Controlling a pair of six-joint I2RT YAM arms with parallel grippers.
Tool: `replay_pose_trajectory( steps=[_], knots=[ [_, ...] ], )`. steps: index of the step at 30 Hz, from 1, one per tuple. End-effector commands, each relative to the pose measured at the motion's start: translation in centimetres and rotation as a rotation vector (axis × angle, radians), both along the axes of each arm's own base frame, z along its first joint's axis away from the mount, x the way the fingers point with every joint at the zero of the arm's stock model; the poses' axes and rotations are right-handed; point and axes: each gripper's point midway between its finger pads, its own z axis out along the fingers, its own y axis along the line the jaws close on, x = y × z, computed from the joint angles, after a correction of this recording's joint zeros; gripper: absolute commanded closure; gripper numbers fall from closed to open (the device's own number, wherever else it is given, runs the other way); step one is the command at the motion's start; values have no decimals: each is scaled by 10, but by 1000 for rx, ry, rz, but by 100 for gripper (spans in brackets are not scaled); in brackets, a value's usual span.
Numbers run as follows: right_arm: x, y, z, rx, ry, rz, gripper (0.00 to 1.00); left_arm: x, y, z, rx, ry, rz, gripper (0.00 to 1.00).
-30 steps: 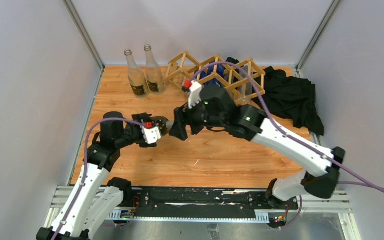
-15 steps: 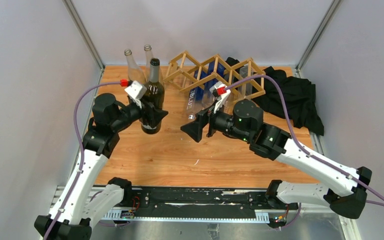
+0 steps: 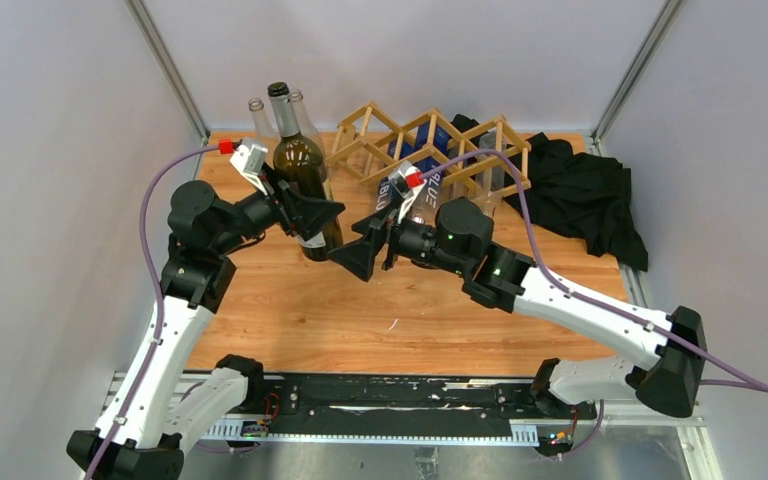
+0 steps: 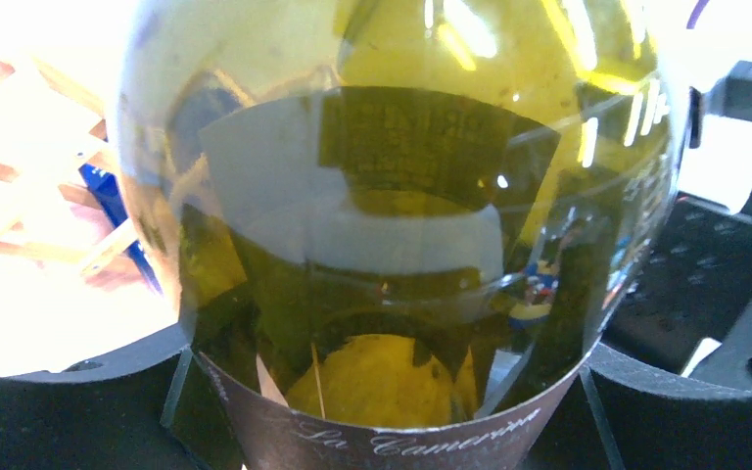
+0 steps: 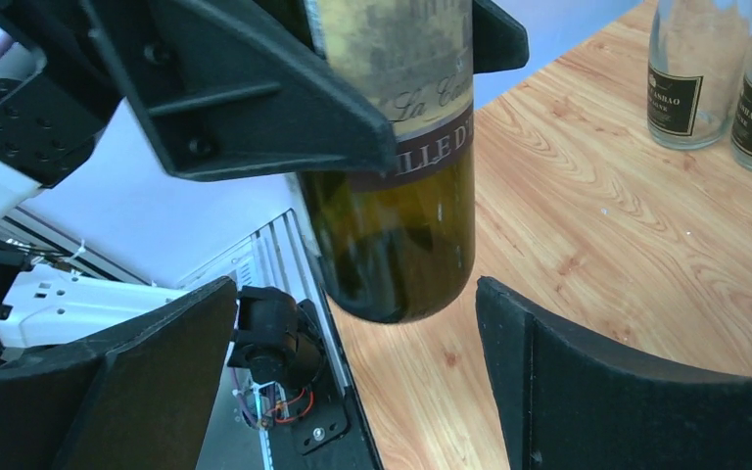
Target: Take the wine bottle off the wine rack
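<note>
A dark green wine bottle (image 3: 298, 170) is held upright, slightly tilted, high above the wooden table. My left gripper (image 3: 312, 216) is shut on its labelled body; the bottle fills the left wrist view (image 4: 392, 245), between my black fingers (image 4: 59, 411). My right gripper (image 3: 362, 256) is open and empty, its jaws wide apart beside the bottle's base. In the right wrist view the bottle (image 5: 401, 235) hangs between and beyond my right gripper (image 5: 352, 382) jaws. The wine rack (image 3: 465, 150), a light wood lattice, stands behind at the back with a blue-lettered bottle (image 3: 394, 190) lying in it.
Two clear glass bottles (image 3: 256, 112) stand at the back left, partly hidden behind the wine bottle; they also show in the right wrist view (image 5: 690, 78). A black cloth (image 3: 585, 195) lies at the back right. Grey walls close in both sides.
The bottle went from lying between both grippers to upright in the left gripper, then rose. The right gripper let go, opened and moved left beside its base.
</note>
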Motion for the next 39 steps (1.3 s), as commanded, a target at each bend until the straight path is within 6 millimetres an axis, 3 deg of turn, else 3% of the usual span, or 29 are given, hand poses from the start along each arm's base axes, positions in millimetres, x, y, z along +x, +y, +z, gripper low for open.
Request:
replay_pose_trajectory(
  steps=[1,5,10,16,17,19,20,22,23,28,33,39],
  knots=[
    [-1,18,19,84,-42,21,5,-20,-1,53,-85,-139,-39,100],
    [10,34,7,23,-79,-51,5,-23,-1,57,-102,-141,-48,100],
    [31,45,7,-2,-102,-169,5,-28,-1,58,-117,-133,-57,100],
    [29,60,15,38,-111,-140,5,-32,0,55,-113,-130,-57,100],
    [29,61,15,39,-111,-138,12,-32,0,54,-113,-128,-53,100],
    [29,60,13,35,-108,-143,37,-32,1,54,-113,-121,-44,99],
    [30,59,12,31,-106,-152,52,-32,1,54,-114,-116,-43,92],
    [33,55,9,20,-105,-177,89,-32,2,52,-113,-97,-39,63],
    [35,53,8,12,-104,-191,98,-30,2,51,-111,-89,-30,50],
    [33,42,-5,-19,-121,-207,100,-23,11,66,-83,-116,35,7],
    [28,31,-19,-52,-144,-208,100,-16,20,98,-106,-168,74,1],
    [18,28,-24,-61,-165,-185,100,0,24,115,-139,-174,80,9]
  ],
)
